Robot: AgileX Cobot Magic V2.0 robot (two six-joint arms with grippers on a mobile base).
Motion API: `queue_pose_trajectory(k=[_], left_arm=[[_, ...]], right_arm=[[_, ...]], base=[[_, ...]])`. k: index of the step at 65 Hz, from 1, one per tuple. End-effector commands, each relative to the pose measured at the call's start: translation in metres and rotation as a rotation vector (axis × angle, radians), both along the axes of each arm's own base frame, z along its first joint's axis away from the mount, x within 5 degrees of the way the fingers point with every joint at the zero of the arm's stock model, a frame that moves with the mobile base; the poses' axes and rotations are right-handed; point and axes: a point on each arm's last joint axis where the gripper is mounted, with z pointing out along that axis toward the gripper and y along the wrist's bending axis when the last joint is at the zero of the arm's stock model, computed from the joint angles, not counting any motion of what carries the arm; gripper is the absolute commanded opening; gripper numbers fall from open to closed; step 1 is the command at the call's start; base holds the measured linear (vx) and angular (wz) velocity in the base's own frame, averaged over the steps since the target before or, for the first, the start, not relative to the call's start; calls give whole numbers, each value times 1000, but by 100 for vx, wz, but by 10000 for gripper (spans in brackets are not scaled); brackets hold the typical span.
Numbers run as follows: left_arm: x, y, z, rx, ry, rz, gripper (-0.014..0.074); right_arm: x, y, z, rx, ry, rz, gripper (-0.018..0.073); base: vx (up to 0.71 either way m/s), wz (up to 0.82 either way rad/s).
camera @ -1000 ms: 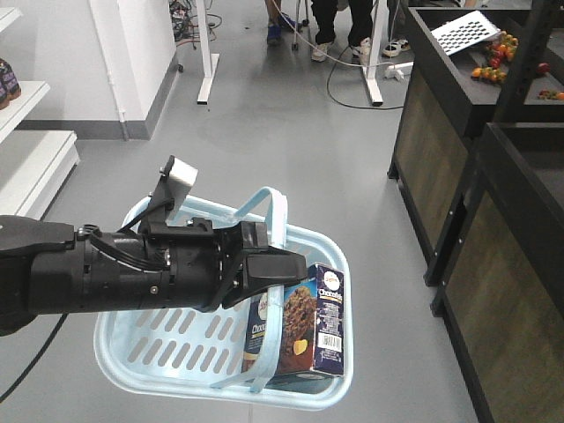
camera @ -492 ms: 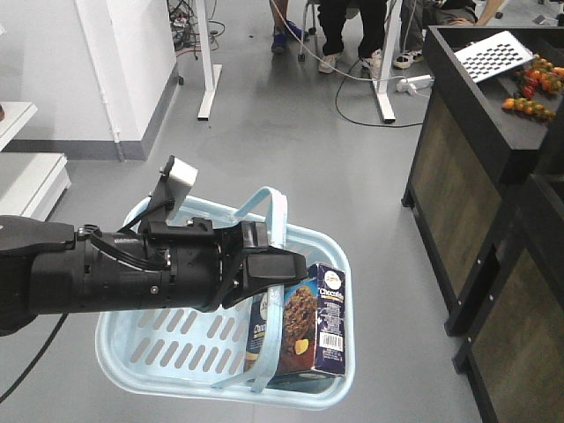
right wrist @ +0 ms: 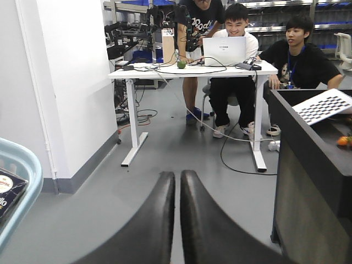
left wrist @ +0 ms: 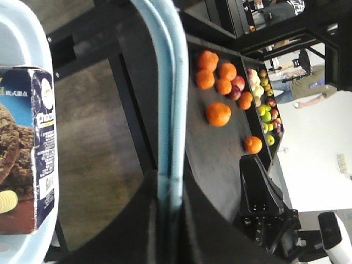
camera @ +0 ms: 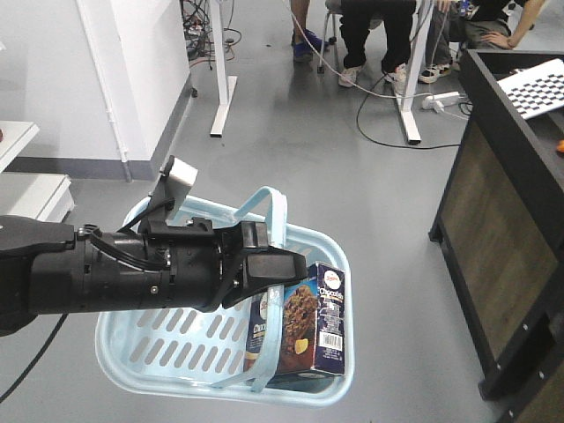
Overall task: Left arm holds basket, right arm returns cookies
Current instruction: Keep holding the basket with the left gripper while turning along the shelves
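The basket is being held up by its handles, which are being clamped in the left gripper. The cookies are being carried upright at its right end, to the left of the right gripper, which is being held closed and empty.

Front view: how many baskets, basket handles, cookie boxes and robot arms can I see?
Basket: 1
Handles: 2
Cookies: 2
Left arm: 1
Total: 6
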Motion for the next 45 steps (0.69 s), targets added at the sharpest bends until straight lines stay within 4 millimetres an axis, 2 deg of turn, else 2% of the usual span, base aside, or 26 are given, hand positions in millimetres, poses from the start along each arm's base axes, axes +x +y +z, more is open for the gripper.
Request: queue_pose_trajectory(k=[1,27,45], left_arm=[[-6,-1,26,-97,-44,-18,-3],[-6,-1,26,-97,-44,-18,-3],[-6,-1,26,-98,-44,-19,-3]], right_arm=[[0,0,2,-5,-71,2,-10],[0,0,2,-5,-71,2,-10],[0,0,2,-5,-71,2,-10]], base=[[37,9],[35,12],[31,55]])
